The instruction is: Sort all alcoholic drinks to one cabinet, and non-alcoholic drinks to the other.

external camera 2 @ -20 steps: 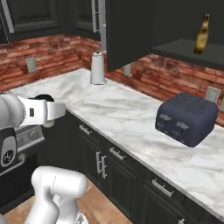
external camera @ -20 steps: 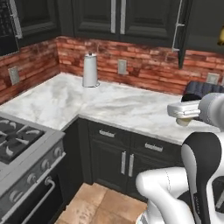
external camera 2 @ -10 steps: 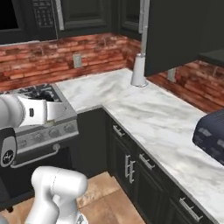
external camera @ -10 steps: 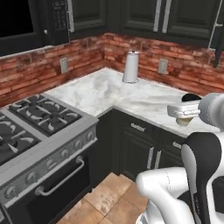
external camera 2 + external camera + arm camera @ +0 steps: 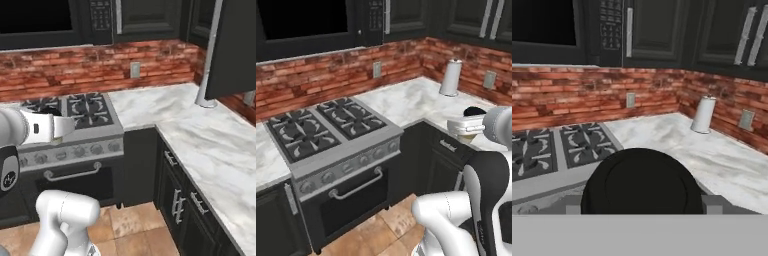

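Observation:
My gripper [image 5: 466,126] is shut on a non-alcoholic drink, a tan paper coffee cup [image 5: 474,111] with a dark brown lid, held upright at counter height in front of my body. In the hand view the cup's round dark lid [image 5: 639,180] sits low in the middle, with one finger [image 5: 572,205] on each side of it. In the right base view the hand [image 5: 45,127] is at the left, over the stove front. Dark upper cabinets [image 5: 657,30] hang shut above the counter. One cabinet door [image 5: 232,45] stands open on the right. The alcoholic drinks are out of view.
A gas stove [image 5: 331,125] with an oven below stands ahead, under a black microwave [image 5: 306,20]. The marble counter [image 5: 406,100] runs round the corner to the right. On it a paper towel roll [image 5: 450,77] stands against the brick wall.
The whole picture has swung as the base turned left: stove and microwave came into view, the paper towel roll slid right. The gripper keeps its hold on the cup.

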Controlling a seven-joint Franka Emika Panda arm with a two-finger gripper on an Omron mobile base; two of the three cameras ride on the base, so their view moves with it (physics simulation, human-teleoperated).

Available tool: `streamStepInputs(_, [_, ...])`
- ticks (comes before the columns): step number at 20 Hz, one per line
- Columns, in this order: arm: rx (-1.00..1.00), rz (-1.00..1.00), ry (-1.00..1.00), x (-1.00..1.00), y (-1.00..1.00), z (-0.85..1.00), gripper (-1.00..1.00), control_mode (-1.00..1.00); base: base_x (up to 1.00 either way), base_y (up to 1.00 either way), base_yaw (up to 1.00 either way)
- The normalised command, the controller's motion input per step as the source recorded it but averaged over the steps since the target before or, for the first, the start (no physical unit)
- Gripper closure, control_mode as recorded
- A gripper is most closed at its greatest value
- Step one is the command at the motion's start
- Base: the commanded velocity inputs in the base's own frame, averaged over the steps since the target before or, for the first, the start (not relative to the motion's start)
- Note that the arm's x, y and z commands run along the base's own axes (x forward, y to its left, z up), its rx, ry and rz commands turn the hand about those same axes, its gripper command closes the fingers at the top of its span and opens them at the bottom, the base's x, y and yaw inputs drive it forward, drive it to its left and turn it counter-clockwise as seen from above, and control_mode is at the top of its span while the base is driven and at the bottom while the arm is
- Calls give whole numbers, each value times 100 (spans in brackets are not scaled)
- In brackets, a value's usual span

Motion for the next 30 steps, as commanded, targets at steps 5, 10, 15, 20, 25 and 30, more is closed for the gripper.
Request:
streamStepInputs(5, [0, 0, 0, 0, 0, 0, 100, 100, -4, 28, 41])
streamStepInputs(10, [0, 0, 0, 0, 0, 0, 100, 100, 0, 28, 38])
streamStepInputs(15, [0, 0, 0, 0, 0, 0, 100, 100, 0, 28, 35])
streamStepInputs(20, [0, 0, 0, 0, 0, 0, 100, 100, 0, 33, 32])
streamStepInputs(25, [0, 0, 0, 0, 0, 0, 100, 100, 0, 36, 26])
streamStepInputs(30, [0, 0, 0, 0, 0, 0, 100, 100, 0, 35, 20])
